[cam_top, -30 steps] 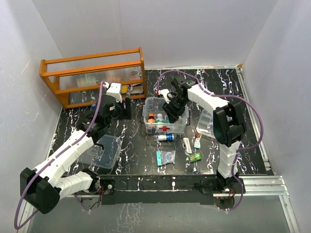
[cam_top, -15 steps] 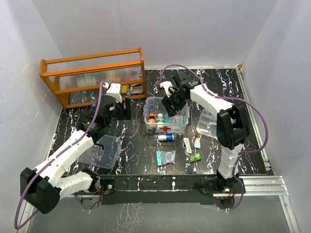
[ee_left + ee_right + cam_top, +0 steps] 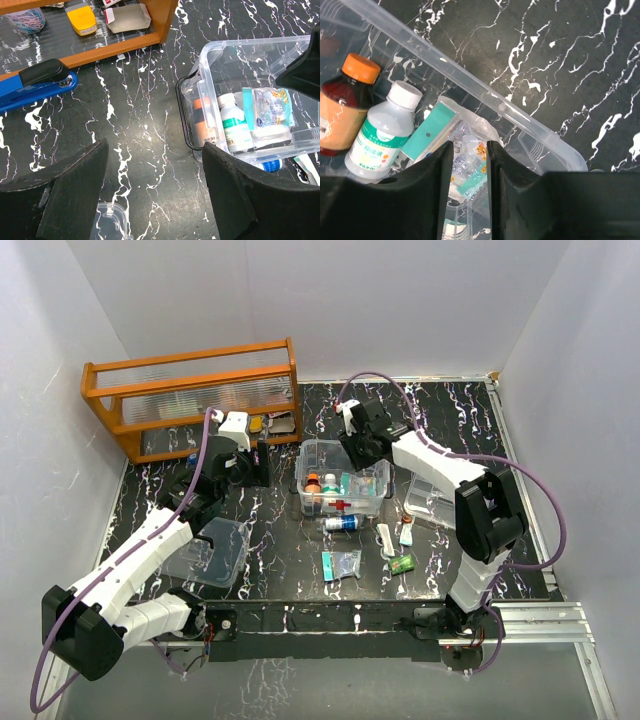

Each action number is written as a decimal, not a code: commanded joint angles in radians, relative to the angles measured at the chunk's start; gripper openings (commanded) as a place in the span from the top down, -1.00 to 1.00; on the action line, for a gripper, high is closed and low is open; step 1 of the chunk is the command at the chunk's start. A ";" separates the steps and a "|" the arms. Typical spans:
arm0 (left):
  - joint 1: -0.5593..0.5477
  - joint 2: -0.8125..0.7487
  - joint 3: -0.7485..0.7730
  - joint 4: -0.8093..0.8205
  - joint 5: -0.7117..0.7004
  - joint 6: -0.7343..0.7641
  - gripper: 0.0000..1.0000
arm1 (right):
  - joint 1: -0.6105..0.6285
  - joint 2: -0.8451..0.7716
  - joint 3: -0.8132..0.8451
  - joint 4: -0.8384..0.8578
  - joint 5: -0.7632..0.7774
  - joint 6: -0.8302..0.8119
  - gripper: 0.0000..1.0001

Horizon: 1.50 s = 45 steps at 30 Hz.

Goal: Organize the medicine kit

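Note:
The medicine kit (image 3: 318,447) is a clear box with a red cross, standing open mid-table. Inside are a brown bottle (image 3: 345,105) with an orange cap, a white bottle (image 3: 382,135) with a green label, and a clear packet (image 3: 430,132) with a teal header. My right gripper (image 3: 352,445) hovers above the kit's far rim (image 3: 485,97). Its jaws (image 3: 470,147) stand a little apart with nothing between them, and the packet lies loose below. My left gripper (image 3: 155,150) is wide open over bare table, just left of the kit's dark handle (image 3: 182,115).
An orange rack (image 3: 190,390) stands at the back left with a blue stapler (image 3: 35,85) in front of it. Clear plastic pieces lie at the left (image 3: 210,552) and the right (image 3: 432,495). A small bottle (image 3: 342,523), a bag (image 3: 340,562), tubes (image 3: 386,538) and a green packet (image 3: 402,563) lie before the kit.
My right gripper rose out of the kit and drew back toward its far rim, leaving the packet inside. Its jaws widened, then narrowed. The left arm stayed still.

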 commanded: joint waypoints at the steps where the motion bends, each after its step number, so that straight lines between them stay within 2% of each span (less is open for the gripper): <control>1: 0.006 -0.005 -0.009 0.022 0.001 -0.004 -0.48 | 0.030 0.007 0.007 0.056 0.181 0.163 0.42; 8: 0.007 -0.003 -0.012 0.023 0.004 -0.006 -0.48 | 0.071 0.051 -0.058 0.121 0.286 0.237 0.42; 13: 0.008 -0.002 -0.011 0.023 0.002 -0.007 -0.48 | 0.079 0.061 -0.094 0.155 0.299 0.241 0.40; 23: 0.006 -0.003 -0.011 0.022 0.000 -0.007 -0.48 | 0.080 0.026 -0.149 0.080 0.114 0.242 0.39; 30: 0.007 -0.003 -0.013 0.026 0.005 -0.011 -0.49 | 0.079 -0.041 -0.147 0.030 0.107 0.284 0.35; 38: 0.008 -0.017 -0.013 0.030 0.026 -0.014 -0.50 | 0.079 -0.121 -0.036 -0.018 0.144 0.381 0.20; 45: 0.008 -0.047 0.023 -0.095 0.159 -0.087 -0.56 | 0.079 -0.321 -0.114 -0.030 0.176 0.484 0.07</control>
